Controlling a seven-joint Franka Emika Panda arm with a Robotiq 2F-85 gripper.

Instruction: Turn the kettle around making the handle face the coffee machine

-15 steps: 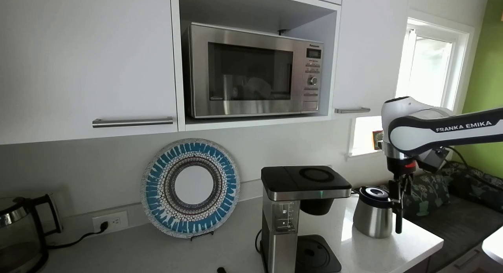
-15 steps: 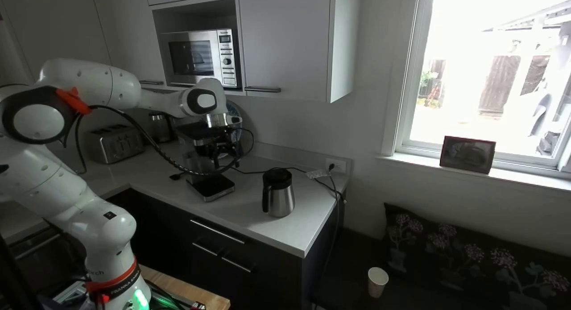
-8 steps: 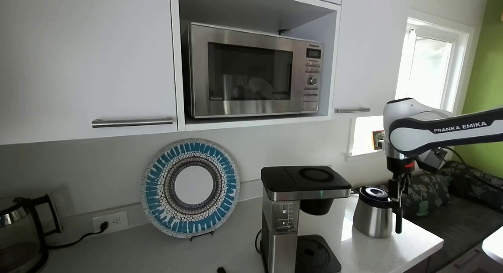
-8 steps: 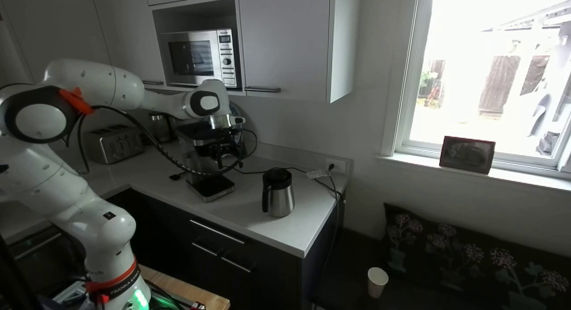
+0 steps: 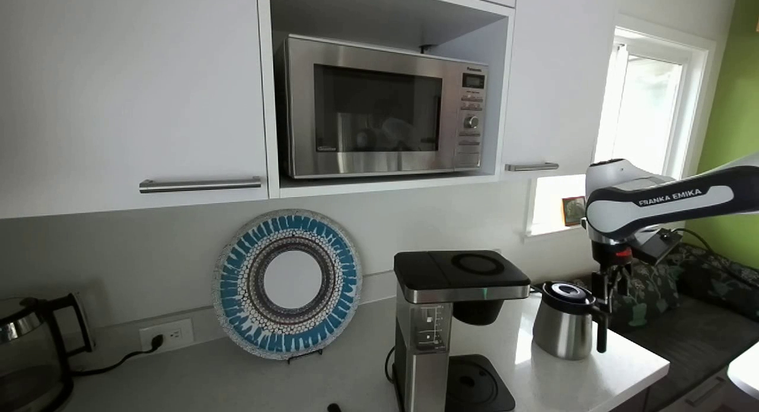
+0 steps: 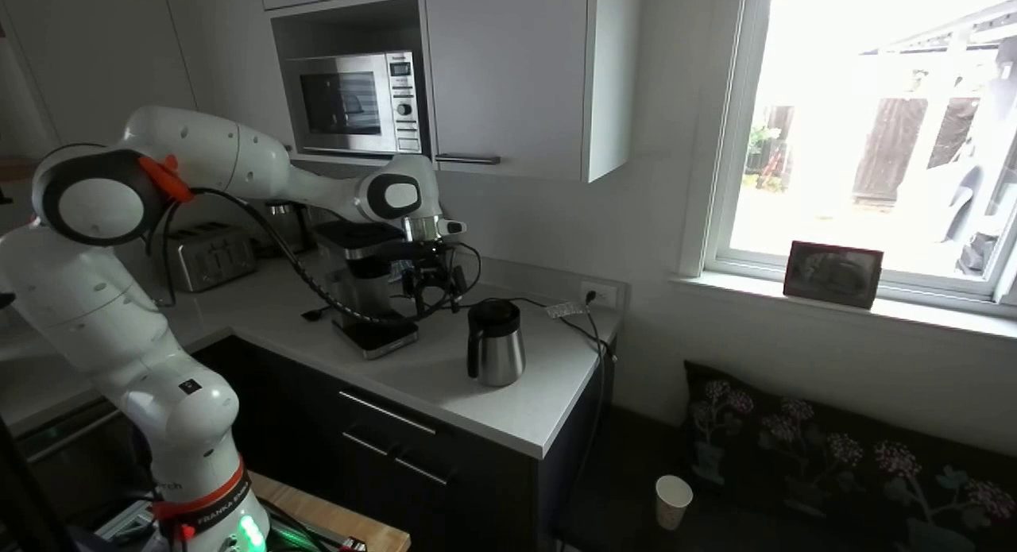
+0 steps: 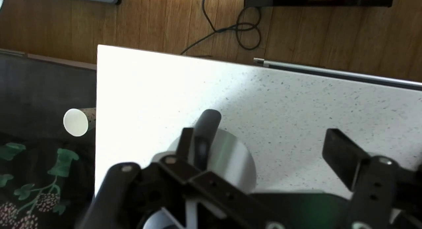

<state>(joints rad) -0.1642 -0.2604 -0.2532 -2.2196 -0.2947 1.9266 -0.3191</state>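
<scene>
The shiny steel kettle (image 5: pixel 562 335) stands upright on the counter's end; it also shows in an exterior view (image 6: pixel 504 360) and in the wrist view (image 7: pixel 234 159). Its dark handle (image 5: pixel 602 334) points away from the coffee machine (image 5: pixel 462 275) there; it also shows in an exterior view (image 6: pixel 473 353) and in the wrist view (image 7: pixel 209 122). The coffee machine (image 6: pixel 380 335) is partly hidden by the arm. My gripper (image 7: pixel 262 144) is wide open. The handle lies in view just inside its left finger; contact cannot be told. In both exterior views the gripper (image 5: pixel 606 290) is at about lid height or higher.
The counter edge (image 6: pixel 548 445) lies close to the kettle. Cords (image 6: pixel 572 322) run behind it to a wall socket. A toaster (image 6: pixel 208 258) stands farther along the counter. A paper cup (image 6: pixel 672 500) is below, on the dark bench. The microwave (image 5: pixel 379 109) is above.
The arm and gripper have moved right in both exterior views, and slightly down, mostly in the last half second. The kettle and the coffee machine have not moved.
</scene>
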